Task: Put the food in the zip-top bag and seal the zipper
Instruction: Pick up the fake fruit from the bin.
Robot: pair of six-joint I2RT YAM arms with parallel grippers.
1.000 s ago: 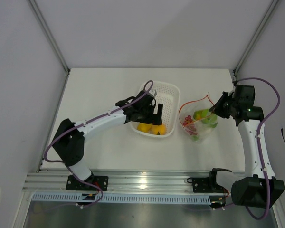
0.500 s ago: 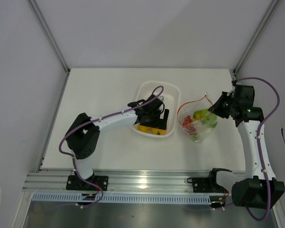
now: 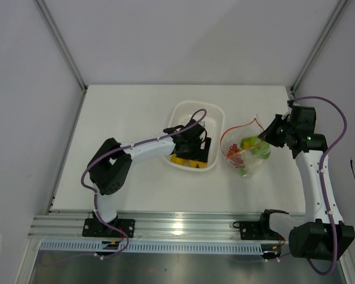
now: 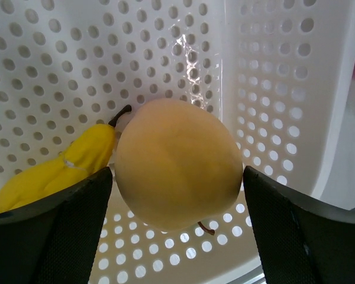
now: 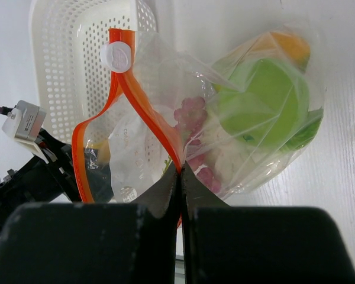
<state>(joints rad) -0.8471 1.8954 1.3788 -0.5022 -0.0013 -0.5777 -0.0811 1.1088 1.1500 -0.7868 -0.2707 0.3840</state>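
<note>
My left gripper (image 3: 195, 148) reaches down into the white basket (image 3: 216, 115). In the left wrist view the left gripper (image 4: 177, 177) is open, one finger on each side of a round orange-yellow fruit (image 4: 174, 160). A yellow fruit (image 4: 77, 160) lies beside it. The clear zip-top bag (image 3: 245, 155) lies right of the basket. It holds a green apple (image 5: 266, 100), red grapes (image 5: 192, 112) and an orange fruit (image 5: 287, 44). My right gripper (image 5: 180, 168) is shut on the orange-red zipper (image 5: 139, 100), lifting the mouth open toward the basket. The gripper (image 3: 266, 137) stands at the bag's right.
The basket's perforated wall (image 4: 272, 89) rises close on the right of the left fingers. A white slider (image 5: 117, 56) sits at the top of the zipper strip. The right arm's purple cable (image 3: 337, 118) loops near the table's right edge.
My left gripper has moved right and lower into the basket, settling around the orange-yellow fruit. The right gripper and the bag have stayed put.
</note>
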